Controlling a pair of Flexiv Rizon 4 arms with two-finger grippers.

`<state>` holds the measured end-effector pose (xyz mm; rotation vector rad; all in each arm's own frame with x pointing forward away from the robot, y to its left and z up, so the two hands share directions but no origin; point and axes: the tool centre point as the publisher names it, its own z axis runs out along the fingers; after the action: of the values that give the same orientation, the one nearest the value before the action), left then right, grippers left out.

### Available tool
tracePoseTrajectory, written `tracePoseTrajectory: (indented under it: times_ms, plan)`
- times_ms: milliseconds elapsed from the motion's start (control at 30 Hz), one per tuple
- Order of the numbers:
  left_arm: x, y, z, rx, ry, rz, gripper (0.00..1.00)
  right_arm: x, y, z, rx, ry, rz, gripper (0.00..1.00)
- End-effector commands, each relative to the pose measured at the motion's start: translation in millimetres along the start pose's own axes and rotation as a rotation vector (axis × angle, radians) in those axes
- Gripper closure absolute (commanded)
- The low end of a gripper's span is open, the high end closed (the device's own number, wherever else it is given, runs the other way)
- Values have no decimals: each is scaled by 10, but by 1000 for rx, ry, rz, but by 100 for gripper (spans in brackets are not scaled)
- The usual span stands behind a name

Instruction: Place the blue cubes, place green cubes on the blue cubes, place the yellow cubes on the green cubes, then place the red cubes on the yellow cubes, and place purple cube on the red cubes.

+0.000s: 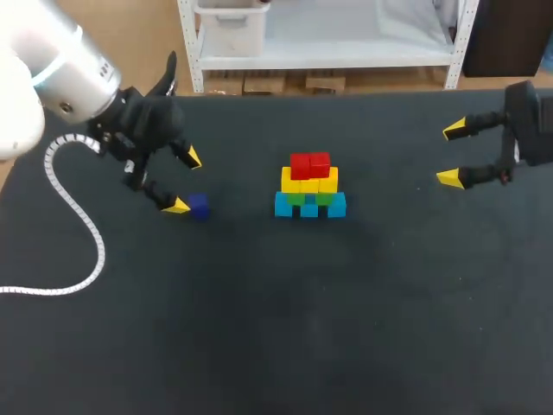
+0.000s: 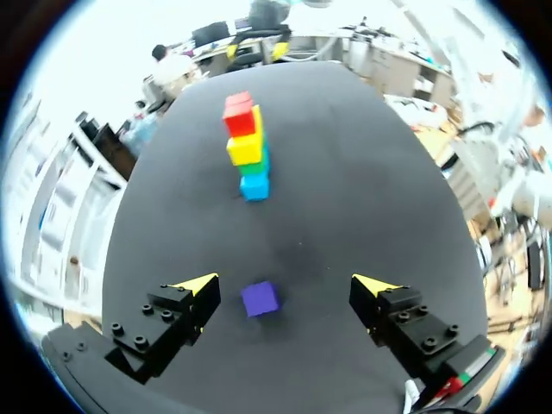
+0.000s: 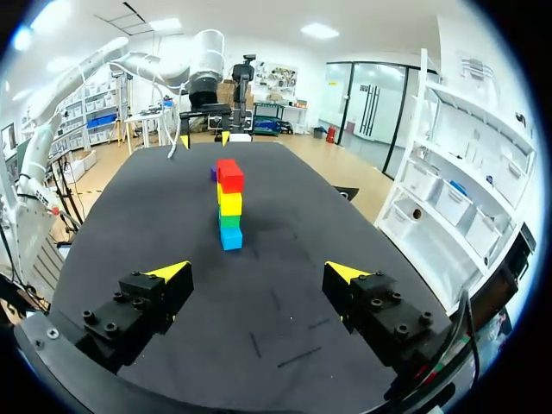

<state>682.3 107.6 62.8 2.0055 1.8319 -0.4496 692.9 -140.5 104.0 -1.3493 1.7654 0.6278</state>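
A stack of cubes (image 1: pixel 310 185) stands mid-table: blue at the base, then green, yellow, and red on top. The same stack (image 2: pixel 245 147) lies well ahead of my left gripper and shows as a stack (image 3: pixel 229 204) ahead of my right gripper. A lone purple cube (image 1: pixel 199 207) rests on the table left of the stack. My left gripper (image 1: pixel 183 181) is open, and the purple cube (image 2: pixel 260 298) lies on the table below its fingers, untouched. At the table's right side my right gripper (image 1: pixel 454 154) hovers open and holds nothing.
The black table (image 1: pixel 285 320) stretches wide in front of the stack. A white coiled cable (image 1: pixel 82 225) hangs from my left arm over the table's left part.
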Motion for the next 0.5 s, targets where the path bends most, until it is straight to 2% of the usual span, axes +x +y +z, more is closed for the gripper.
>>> tracePoseTrajectory:
  times_ms: [33,133,500]
  plan:
    - [55,-107,119,-71,12,-48,0,2,0,-4,-1,-3,-1,0]
    - [128,-114,171,-122,21,-100,0,2,0,-4,-1,-3,-1,0]
    - [263,-26,355,-182,16,-206,0,2,0,-4,-1,-3,-1,0]
